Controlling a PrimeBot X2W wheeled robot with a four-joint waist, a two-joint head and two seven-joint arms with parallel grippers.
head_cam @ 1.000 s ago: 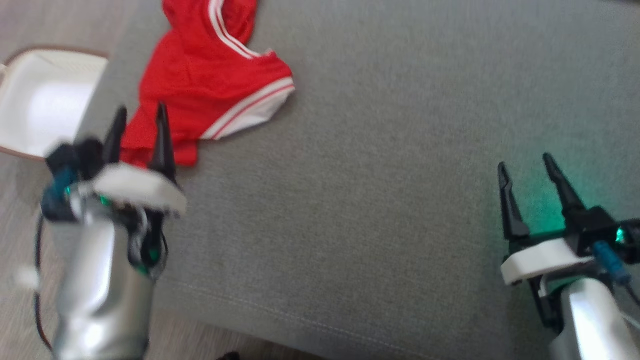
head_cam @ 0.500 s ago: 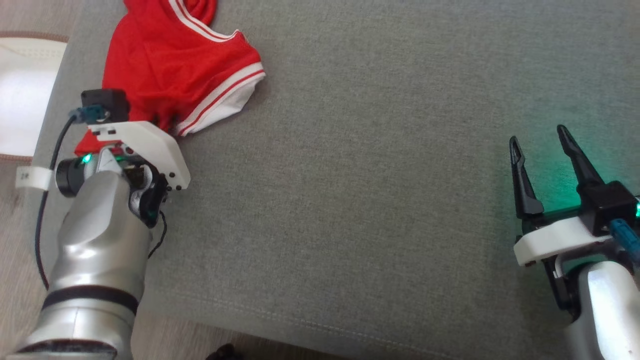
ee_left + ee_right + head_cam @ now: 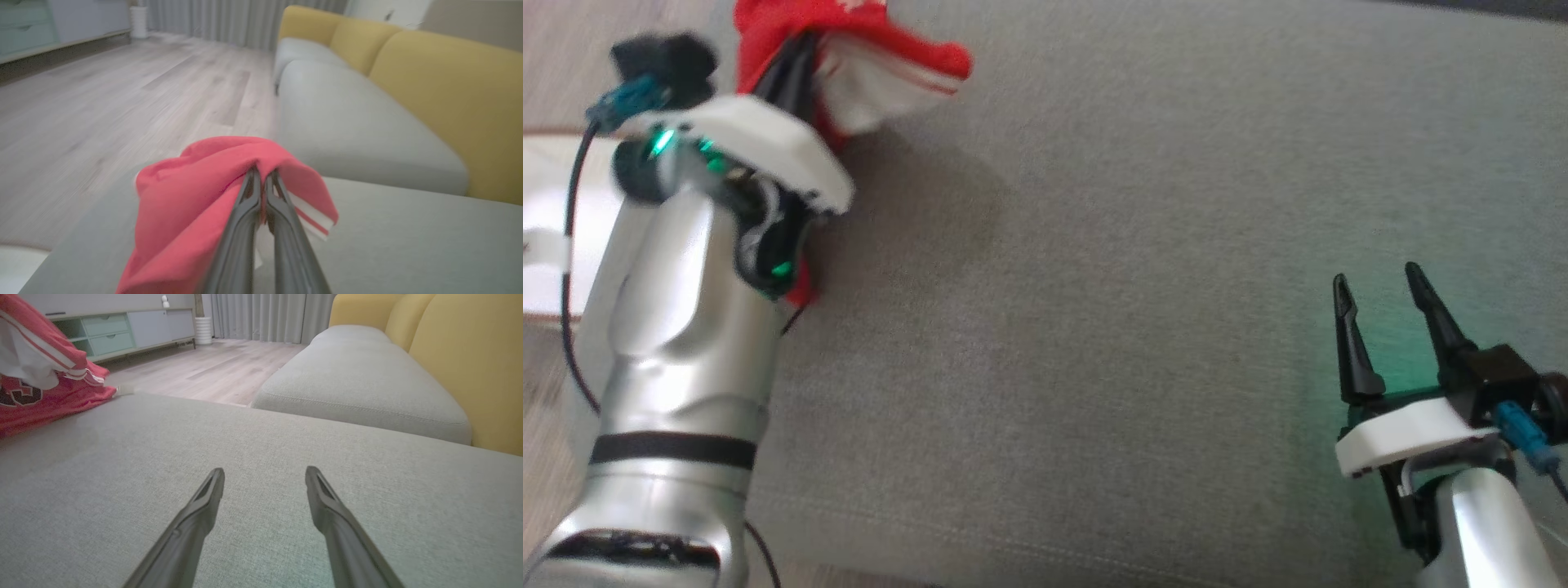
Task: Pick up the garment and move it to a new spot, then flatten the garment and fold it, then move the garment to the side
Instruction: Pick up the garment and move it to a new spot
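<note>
The garment is a red jersey with white striped trim, bunched at the top left of the head view and partly raised off the grey cushion. My left gripper is shut on a fold of it; in the left wrist view the red garment drapes over both sides of the closed left gripper. My right gripper stands open at the lower right, nothing between its fingers. The right wrist view has the open right gripper low over the cushion and the garment at far left.
A white object lies on the wooden floor by the cushion's left edge. A second grey seat cushion with yellow backrests lies beyond. A cabinet and curtains stand across the floor.
My left gripper has come down on the garment's near edge, shut on it and lifted it, so the cloth now hangs bunched from the fingers. The right gripper has stayed open.
</note>
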